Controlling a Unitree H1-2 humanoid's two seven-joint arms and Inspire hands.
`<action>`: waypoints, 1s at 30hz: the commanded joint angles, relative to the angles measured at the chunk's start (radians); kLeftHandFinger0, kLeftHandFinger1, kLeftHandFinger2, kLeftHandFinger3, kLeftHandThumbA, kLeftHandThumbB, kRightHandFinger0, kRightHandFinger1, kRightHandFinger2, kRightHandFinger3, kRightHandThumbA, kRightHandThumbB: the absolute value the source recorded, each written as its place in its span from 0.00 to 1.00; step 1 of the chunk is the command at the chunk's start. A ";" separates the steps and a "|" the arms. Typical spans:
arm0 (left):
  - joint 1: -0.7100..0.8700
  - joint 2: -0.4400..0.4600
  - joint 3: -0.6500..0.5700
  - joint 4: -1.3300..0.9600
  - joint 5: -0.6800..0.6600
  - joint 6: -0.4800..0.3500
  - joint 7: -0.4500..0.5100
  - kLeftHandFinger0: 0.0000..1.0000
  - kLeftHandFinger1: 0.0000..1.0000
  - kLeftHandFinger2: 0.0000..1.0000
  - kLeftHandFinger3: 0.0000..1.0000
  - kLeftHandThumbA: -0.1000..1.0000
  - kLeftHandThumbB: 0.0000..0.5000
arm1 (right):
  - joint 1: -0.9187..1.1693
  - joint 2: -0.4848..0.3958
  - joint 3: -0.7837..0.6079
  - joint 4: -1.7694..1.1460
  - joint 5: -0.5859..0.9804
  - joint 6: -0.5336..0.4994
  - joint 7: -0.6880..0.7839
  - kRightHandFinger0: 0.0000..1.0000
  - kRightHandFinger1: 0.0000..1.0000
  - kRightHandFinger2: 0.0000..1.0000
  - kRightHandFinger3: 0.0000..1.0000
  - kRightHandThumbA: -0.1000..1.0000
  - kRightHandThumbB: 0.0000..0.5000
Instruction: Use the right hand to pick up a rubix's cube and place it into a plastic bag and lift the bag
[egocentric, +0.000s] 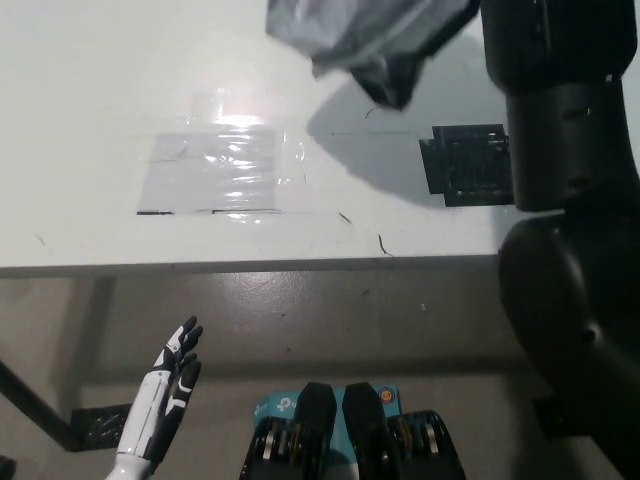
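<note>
A grey plastic bag hangs in the air above the white table, cut off by the top edge of the head view. Its shadow falls on the table below it. No cube shows; the bag's visible part is opaque. My black right arm rises along the right side and leaves the picture at the top, so the right hand itself is out of view. My white left hand rests low at the lower left, below the table's edge, fingers apart and holding nothing.
A shiny clear sheet lies flat on the table left of the bag. A black rectangular patch sits on the table beside my right arm. The table's front edge runs across the middle, with grey floor below.
</note>
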 joint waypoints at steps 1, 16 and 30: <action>-0.018 0.005 -0.001 -0.028 -0.003 -0.021 0.000 0.97 1.00 1.00 1.00 1.00 0.26 | -0.186 0.005 -0.013 -0.049 0.061 -0.081 -0.029 0.00 0.22 0.64 0.47 0.00 0.26; -0.020 0.005 -0.008 -0.029 -0.006 -0.017 -0.009 0.95 1.00 1.00 1.00 1.00 0.23 | -0.123 0.074 0.091 0.085 0.008 -0.158 -0.035 0.00 0.36 0.75 0.67 0.00 0.29; -0.028 0.010 -0.006 -0.037 -0.012 -0.022 -0.019 0.91 1.00 1.00 1.00 1.00 0.20 | 0.000 0.113 0.171 0.317 -0.015 -0.298 -0.049 0.00 0.32 0.76 0.75 0.00 0.17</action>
